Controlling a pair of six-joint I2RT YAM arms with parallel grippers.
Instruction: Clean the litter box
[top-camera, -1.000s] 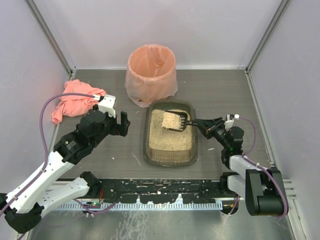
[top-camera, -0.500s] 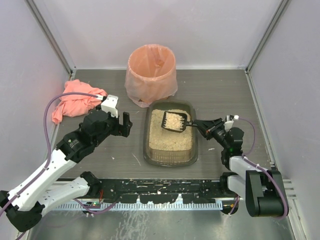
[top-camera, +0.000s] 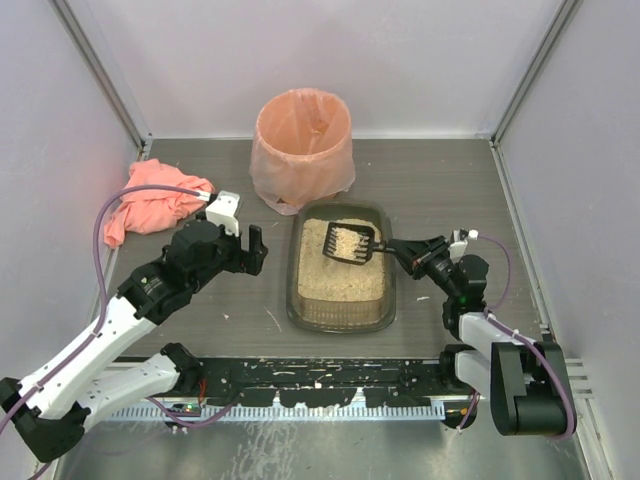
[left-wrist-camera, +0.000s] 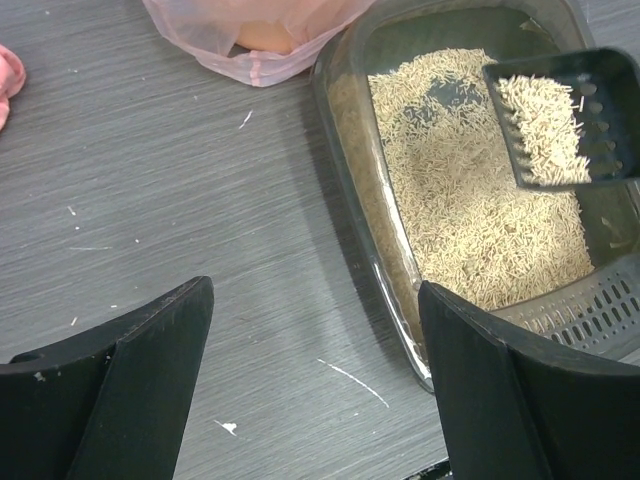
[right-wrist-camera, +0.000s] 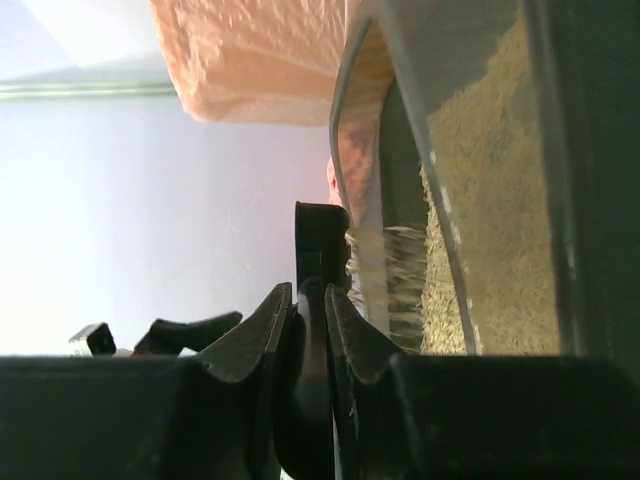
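Observation:
The litter box (top-camera: 296, 300), a dark translucent tray of beige granules, sits at the table's middle; it also shows in the left wrist view (left-wrist-camera: 350, 170) and the right wrist view (right-wrist-camera: 440, 170). My right gripper (top-camera: 412, 250) is shut on the handle of a black slotted scoop (top-camera: 349, 242), whose head holds granules just above the litter at the box's far end. The scoop also shows in the left wrist view (left-wrist-camera: 565, 120) and its handle in the right wrist view (right-wrist-camera: 312, 300). My left gripper (top-camera: 250, 248) is open and empty, above the table just left of the box.
A round bin lined with a peach bag (top-camera: 303, 145) stands behind the box. A pink cloth (top-camera: 150, 205) lies at the far left. White crumbs (left-wrist-camera: 352, 382) dot the grey table. A black rail (top-camera: 320, 375) runs along the near edge.
The scoop has stayed in place over the box. My left gripper has edged right, closer to the box's left rim.

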